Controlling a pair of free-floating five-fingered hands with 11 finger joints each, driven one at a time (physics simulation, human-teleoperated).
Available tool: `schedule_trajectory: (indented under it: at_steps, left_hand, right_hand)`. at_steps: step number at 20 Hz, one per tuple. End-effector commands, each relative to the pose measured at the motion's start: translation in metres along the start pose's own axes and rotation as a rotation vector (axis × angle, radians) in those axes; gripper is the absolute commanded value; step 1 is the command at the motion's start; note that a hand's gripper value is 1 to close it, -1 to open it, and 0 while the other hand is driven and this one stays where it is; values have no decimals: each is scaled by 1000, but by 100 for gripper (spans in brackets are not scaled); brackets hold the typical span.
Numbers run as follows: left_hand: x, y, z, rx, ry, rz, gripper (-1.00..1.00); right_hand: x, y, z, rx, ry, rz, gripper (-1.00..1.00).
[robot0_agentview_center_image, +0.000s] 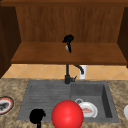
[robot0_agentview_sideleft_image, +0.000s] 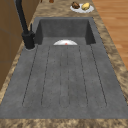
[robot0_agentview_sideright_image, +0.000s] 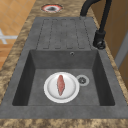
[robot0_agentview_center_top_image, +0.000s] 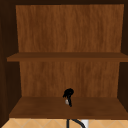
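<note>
My right hand (robot0_agentview_center_image: 68, 40) is up at the lower shelf (robot0_agentview_center_image: 37, 55) of the open wooden cabinet, fingers curled, with a small grey object (robot0_agentview_center_image: 66, 48) tucked just under it. The upper view shows the same hand (robot0_agentview_center_top_image: 68, 93) and the grey object (robot0_agentview_center_top_image: 67, 101) on the bottom shelf (robot0_agentview_center_top_image: 37, 107). My left hand (robot0_agentview_center_image: 37, 116) hangs low at the front left of the sink as a curled, rounded fist holding nothing. Just right of it, close to the camera, is a large red ball (robot0_agentview_center_image: 67, 115), touching neither hand.
A white plate with a red piece of food (robot0_agentview_sideright_image: 61, 87) lies in the basin (robot0_agentview_sideright_image: 100, 82) beside the drain (robot0_agentview_sideright_image: 82, 80). The black faucet (robot0_agentview_center_image: 67, 75) stands at the back, a white panel on the wall behind it. A red-rimmed plate (robot0_agentview_center_image: 5, 105) and a plate of food (robot0_agentview_sideleft_image: 81, 7) sit on the counters.
</note>
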Motion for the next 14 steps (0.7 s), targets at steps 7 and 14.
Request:
schedule_trajectory:
  at_steps: [7, 14]
  left_hand:
    - [0, 0, 0, 0, 0, 0, 0]
    - [0, 0, 0, 0, 0, 0, 0]
  right_hand:
    - [1, -15, -12, 178, -49, -12, 100]
    - [-3, -19, -31, 88, -36, -37, 100]
